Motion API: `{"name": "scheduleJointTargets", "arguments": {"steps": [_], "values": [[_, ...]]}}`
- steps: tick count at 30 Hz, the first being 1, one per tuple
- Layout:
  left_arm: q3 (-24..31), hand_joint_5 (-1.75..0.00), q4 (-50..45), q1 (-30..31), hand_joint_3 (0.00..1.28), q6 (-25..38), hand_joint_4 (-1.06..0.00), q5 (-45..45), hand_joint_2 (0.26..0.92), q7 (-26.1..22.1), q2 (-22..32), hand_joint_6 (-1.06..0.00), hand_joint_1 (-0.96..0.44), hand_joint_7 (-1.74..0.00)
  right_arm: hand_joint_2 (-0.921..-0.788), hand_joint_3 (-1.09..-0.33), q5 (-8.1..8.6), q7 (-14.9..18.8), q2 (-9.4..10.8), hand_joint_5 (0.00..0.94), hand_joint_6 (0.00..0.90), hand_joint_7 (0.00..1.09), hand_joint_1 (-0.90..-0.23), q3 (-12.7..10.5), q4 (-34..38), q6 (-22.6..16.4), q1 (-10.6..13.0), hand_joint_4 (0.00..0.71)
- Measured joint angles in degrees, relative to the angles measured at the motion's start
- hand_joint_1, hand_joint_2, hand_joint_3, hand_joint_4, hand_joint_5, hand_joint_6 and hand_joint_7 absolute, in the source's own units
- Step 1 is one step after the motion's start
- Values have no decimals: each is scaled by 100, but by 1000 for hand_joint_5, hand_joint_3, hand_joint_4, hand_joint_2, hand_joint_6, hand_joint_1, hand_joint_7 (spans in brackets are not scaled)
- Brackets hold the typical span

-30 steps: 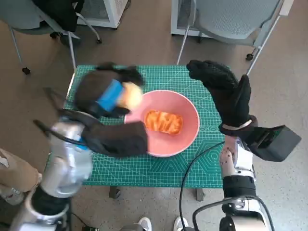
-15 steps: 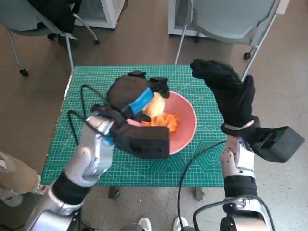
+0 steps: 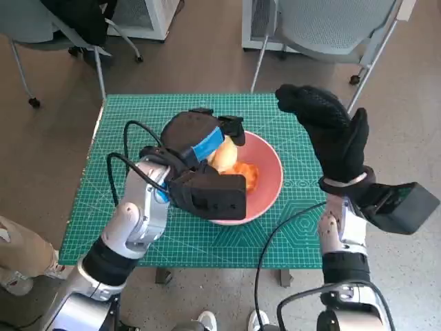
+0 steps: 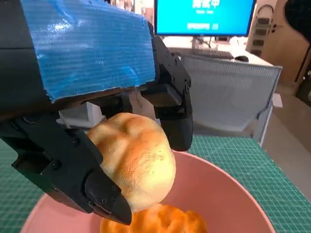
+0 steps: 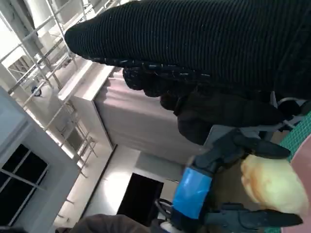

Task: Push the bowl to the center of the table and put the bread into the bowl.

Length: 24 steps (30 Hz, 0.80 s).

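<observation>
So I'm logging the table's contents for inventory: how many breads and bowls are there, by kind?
Bread: 2, the pale roll in the left hand, the orange bread in the bowl.
Bowl: 1, pink bowl.
Total: 3.

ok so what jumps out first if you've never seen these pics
The left hand with its blue tape, holding a pale bread roll just over the pink bowl in the middle of the green table mat. An orange pastry already lies in the bowl, and the gloved right hand is raised beside it, holding nothing.

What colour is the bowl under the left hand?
Pink. The bowl shows best in the head view, on the green gridded mat, with the left hand holding a bread roll over it.
</observation>
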Motion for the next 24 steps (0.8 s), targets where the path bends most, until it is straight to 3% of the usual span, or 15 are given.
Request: {"name": "scheduleJointTargets", "arguments": {"steps": [1, 3, 7, 12, 24], "values": [[31, -829, 23, -5, 154, -9, -493, -100, 884, -59, -7, -481, -144, -1141, -921, -873, 0, -3, 0, 2, -1, 253, -677, -2, -3, 0, 0, 60], [65, -383, 56, -16, 124, -17, -306, -273, 827, -204, -9, -358, -116, -638, -921, -873, 0, -10, 0, 2, -1, 254, -676, -10, -5, 0, 0, 60], [138, -82, 151, -22, 59, -122, -159, -661, 815, -538, 5, -301, -218, -227, -921, -874, -3, -39, 0, 2, -1, 254, -675, -21, -5, -1, 0, 60], [240, -14, 267, -16, 36, -522, -107, -935, 820, -549, 55, -292, -339, -122, -921, -874, -7, -69, 2, 2, -1, 252, -675, -28, -4, -3, -1, 61], [1331, 1, 1414, 182, 37, -2548, -4, -2449, 886, 340, -120, -186, -508, -38, -921, -870, 1, -98, 6, 3, -1, 250, -674, -41, -1, -6, -4, 63]]}}
